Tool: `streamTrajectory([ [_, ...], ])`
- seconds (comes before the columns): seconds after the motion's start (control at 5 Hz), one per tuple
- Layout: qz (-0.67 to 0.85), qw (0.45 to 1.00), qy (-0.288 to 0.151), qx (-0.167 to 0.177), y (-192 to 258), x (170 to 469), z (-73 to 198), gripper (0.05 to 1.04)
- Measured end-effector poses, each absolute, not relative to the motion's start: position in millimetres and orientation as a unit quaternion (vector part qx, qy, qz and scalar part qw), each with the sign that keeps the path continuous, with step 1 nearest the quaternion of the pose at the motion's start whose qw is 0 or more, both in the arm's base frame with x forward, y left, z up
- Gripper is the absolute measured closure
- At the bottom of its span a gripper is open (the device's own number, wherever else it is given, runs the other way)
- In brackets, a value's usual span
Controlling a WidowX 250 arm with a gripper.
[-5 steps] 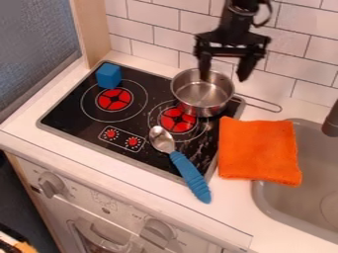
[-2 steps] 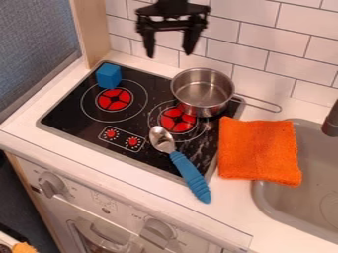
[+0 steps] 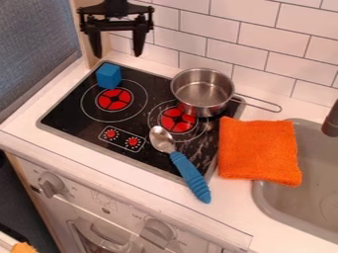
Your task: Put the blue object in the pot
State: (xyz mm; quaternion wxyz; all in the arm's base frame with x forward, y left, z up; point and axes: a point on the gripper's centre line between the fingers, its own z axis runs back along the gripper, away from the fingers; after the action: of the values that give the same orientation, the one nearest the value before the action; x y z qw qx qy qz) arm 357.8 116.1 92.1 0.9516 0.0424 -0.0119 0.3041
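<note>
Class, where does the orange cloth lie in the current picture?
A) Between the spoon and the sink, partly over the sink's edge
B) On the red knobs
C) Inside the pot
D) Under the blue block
A: the cloth lies right of the spoon, overlapping the sink's rim.

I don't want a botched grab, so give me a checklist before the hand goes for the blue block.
1. Hand open and unloaded: ok, fingers apart, nothing between them.
2. Block uncovered: ok, it sits bare near a corner of the stove.
3. Hand lined up over the block: cannot tell, one slanted view doesn't settle depth.
4. Pot ready: ok, upright, empty, no lid.
5. Spoon and cloth clear of the block: ok, both lie well apart from it.
6. Block in the pot: not ok.
</note>
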Motion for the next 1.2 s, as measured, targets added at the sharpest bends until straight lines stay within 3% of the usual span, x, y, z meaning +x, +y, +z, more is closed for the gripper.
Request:
streamTrajectory([
  [0.2, 0.262, 0.964, -0.018, 0.040, 127, 356, 90, 0.083],
  [0.4, 0.209, 0.977, -0.041, 0.010, 132, 346, 62, 0.083],
  [0.8, 0.170, 0.982, -0.074, 0.033, 141, 352, 57, 0.083],
  [1.2, 0.172, 0.982, -0.075, 0.038, 154, 362, 49, 0.083],
])
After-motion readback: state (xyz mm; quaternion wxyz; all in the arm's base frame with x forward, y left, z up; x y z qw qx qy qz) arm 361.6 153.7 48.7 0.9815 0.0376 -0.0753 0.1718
